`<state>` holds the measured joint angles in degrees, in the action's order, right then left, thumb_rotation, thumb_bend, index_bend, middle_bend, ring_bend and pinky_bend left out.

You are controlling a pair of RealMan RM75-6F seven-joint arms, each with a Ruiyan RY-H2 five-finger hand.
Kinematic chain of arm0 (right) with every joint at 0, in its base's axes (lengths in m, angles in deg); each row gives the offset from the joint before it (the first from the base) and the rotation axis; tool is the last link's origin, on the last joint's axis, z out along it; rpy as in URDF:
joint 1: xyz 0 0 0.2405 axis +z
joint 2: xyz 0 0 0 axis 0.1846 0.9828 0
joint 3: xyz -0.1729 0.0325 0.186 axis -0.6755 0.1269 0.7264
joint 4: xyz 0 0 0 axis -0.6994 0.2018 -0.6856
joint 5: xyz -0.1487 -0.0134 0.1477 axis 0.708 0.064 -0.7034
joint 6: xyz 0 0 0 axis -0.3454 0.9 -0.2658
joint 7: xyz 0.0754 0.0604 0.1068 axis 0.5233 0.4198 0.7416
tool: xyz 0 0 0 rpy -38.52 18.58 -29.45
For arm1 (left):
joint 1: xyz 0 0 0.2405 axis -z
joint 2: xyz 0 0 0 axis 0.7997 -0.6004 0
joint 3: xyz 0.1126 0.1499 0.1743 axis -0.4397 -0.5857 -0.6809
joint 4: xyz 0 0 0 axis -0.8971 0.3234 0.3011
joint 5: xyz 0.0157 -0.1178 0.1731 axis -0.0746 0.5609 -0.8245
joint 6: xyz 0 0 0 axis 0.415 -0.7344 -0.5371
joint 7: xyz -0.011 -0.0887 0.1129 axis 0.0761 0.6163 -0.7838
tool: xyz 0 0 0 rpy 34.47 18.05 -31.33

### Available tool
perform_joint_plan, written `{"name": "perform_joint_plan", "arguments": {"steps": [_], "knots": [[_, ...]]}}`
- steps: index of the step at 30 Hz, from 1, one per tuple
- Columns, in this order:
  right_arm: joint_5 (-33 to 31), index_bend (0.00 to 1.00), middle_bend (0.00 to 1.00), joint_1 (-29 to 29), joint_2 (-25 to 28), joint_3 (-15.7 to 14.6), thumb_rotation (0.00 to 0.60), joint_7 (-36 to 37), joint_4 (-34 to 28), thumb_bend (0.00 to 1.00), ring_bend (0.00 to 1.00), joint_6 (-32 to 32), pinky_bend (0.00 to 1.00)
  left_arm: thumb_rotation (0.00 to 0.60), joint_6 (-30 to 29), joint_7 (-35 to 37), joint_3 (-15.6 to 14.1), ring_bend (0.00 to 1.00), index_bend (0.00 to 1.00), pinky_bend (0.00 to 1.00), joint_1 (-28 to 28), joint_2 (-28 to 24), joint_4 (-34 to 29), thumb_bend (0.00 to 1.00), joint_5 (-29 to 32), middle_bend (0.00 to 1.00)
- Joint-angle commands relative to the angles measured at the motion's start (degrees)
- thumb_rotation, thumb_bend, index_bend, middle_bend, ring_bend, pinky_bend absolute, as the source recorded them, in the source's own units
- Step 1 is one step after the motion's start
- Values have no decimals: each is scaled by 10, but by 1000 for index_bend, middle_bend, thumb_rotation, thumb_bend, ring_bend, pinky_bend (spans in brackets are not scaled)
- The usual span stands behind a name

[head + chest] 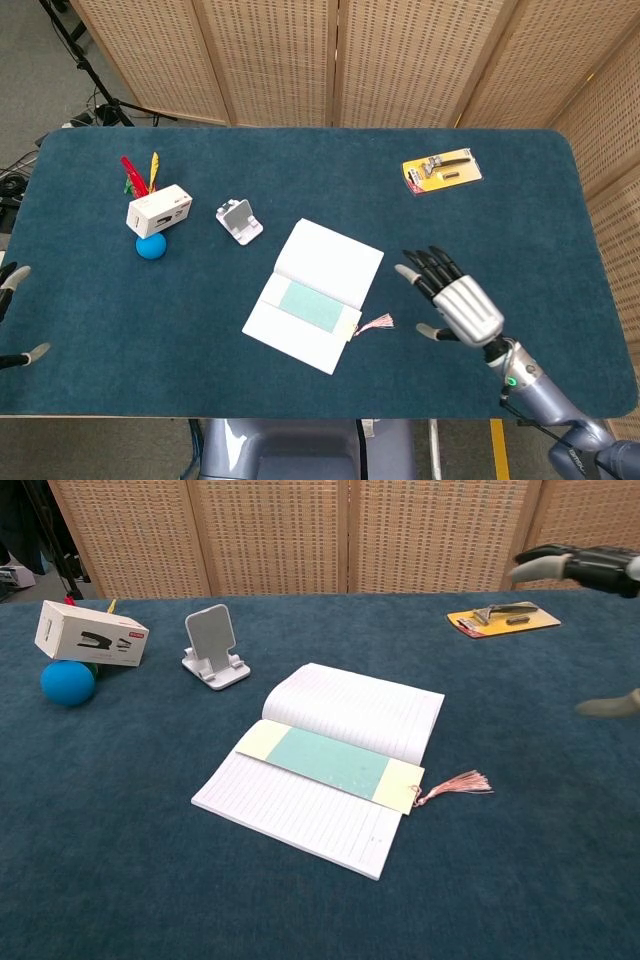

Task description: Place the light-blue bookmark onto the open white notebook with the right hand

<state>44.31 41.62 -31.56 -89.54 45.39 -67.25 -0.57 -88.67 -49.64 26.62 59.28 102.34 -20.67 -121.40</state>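
The light-blue bookmark (311, 304) (332, 759) lies flat along the fold of the open white notebook (325, 258) (358, 708), its pink tassel (377, 322) (458, 784) trailing onto the cloth at the right. My right hand (452, 301) hovers to the right of the notebook, apart from it, fingers spread and holding nothing; in the chest view only its fingertips (568, 562) show at the right edge. At the far left edge of the head view, my left hand's fingertips (22, 272) (36, 352) stand apart, with nothing between them.
A white phone stand (239, 220) (213, 646), a white box (159, 209) (90, 634) and a blue ball (151, 247) (68, 682) sit at the left. A yellow carded tool (442, 170) (503, 618) lies at the back right. Wicker screens stand behind the blue table (520, 230).
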Motion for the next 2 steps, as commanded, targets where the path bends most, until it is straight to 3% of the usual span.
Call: {"name": "perform_joint_plan", "arguments": {"steps": [1,2], "knots": [[-31,1,0,-72,-2,-12,600,18,49,0,0,44,0,600,-26,-10,1,0,0,0,-10,10,6,0,-9,0],[-57,0,0,-94,3,-9,600,12,47,0,0,51,0,600,-35,-15,1,0,0,0,-13,13,7,0,-12,0]]}}
